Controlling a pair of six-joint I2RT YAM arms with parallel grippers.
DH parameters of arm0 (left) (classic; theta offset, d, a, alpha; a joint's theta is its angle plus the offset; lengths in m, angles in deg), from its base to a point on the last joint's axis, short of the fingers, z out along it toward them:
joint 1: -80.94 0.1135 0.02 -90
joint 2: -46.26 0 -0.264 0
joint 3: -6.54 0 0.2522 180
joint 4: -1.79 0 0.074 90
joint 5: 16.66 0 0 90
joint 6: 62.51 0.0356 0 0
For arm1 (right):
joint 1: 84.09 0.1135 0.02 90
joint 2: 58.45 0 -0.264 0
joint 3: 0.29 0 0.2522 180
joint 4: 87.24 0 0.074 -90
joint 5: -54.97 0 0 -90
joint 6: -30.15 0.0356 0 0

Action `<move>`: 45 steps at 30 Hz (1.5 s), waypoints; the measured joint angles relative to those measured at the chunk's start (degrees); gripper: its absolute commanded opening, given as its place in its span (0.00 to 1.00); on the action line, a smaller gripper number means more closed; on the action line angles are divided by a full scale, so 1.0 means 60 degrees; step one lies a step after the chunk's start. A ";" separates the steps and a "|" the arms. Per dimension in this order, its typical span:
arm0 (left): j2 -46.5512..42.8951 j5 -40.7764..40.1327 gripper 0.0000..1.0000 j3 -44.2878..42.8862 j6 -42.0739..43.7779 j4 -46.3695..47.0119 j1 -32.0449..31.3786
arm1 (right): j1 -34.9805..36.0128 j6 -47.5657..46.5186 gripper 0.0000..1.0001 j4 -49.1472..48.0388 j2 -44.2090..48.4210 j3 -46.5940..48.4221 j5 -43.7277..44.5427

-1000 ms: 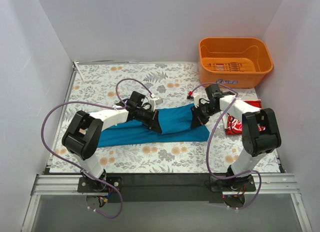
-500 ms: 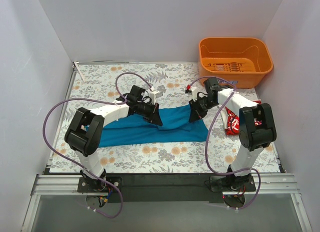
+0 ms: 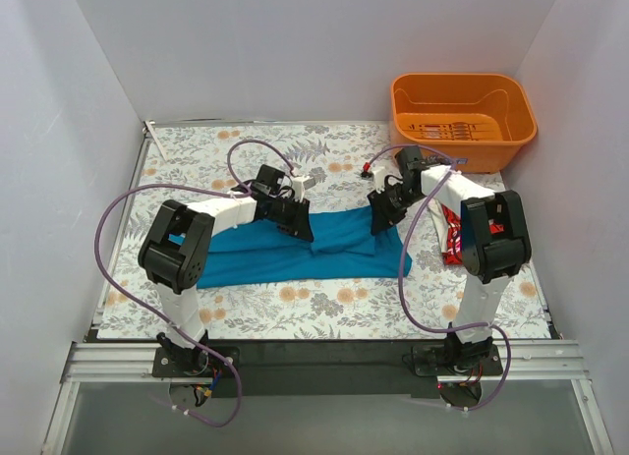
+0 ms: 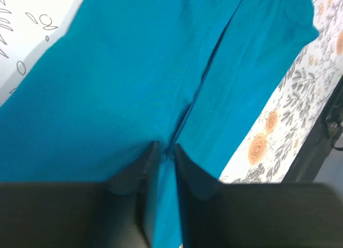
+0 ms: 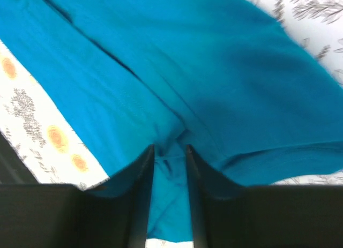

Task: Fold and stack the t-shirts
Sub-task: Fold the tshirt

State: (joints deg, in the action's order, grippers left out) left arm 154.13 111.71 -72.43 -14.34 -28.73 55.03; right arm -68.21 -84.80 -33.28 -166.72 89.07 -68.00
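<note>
The plain teal-blue cotton t-shirt (image 3: 285, 260) lies flattened into a long band across the middle of the top view, running from centre-left to just right of centre. Its far long edge is being let go at two places by the arms. It looks like the lengthwise fold is just made: the edge is laid over the rest of the cloth and is being released.

The left gripper (image 3: 301, 225) sits on that edge near the band's middle. In its wrist view the fingers (image 4: 131, 175) stand narrow, opening slightly over the teal cloth, with a seam running away toward the top of the frame. The right gripper (image 3: 377, 217) is letting go of the same edge toward the band's right end. Its fingers (image 5: 134, 175) are likewise nearly together over the cloth, and a layered hem shows just beyond.

My guess is that the next move calls for both arms to let go and move away from the laid edge. They would need to come away cleanly so the fold stays straight.

The red t-shirt with white printed lettering (image 3: 453, 243) lies crumpled at centre-right, partly hidden by the right arm and apart from the teal one. The orange plastic basket (image 3: 496, 143) stands in the upper right, on the floral-patterned table cover (image 3: 334, 308).
</note>
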 measured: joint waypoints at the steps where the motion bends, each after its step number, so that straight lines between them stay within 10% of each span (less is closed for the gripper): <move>1: 0.0004 -0.0058 0.25 -0.0044 0.0076 -0.0076 0.0018 | 0.0000 0.0058 0.42 0.0007 -0.0015 0.0069 0.0080; 5: -0.0146 -0.0350 0.39 -0.0153 0.0546 -0.0554 0.0200 | 0.0000 0.0127 0.43 0.0015 0.0044 0.0335 0.0357; 16: -0.1650 -0.1541 0.35 -0.0189 0.3257 -0.2827 0.2007 | 0.1322 -0.0219 0.33 0.0259 0.1530 0.0033 0.2091; 28: -0.1512 -0.2951 0.28 0.0572 0.4594 -0.3840 0.3435 | 0.2481 -0.0408 0.27 0.0379 -0.0208 0.0018 0.4149; 37: -0.1854 -0.3151 0.22 0.1432 0.4528 -0.3519 0.4135 | 0.2499 -0.0692 0.24 0.0790 -0.2517 0.3311 0.5646; 45: -0.3078 -0.2499 0.27 0.2503 0.4470 -0.4233 0.4615 | 0.2524 -0.1545 0.35 -0.1756 -0.6492 0.9256 0.6863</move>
State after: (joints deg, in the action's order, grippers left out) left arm 135.66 96.71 -57.41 12.48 -54.12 82.72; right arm -53.06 -94.07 -43.81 -205.67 144.61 -26.82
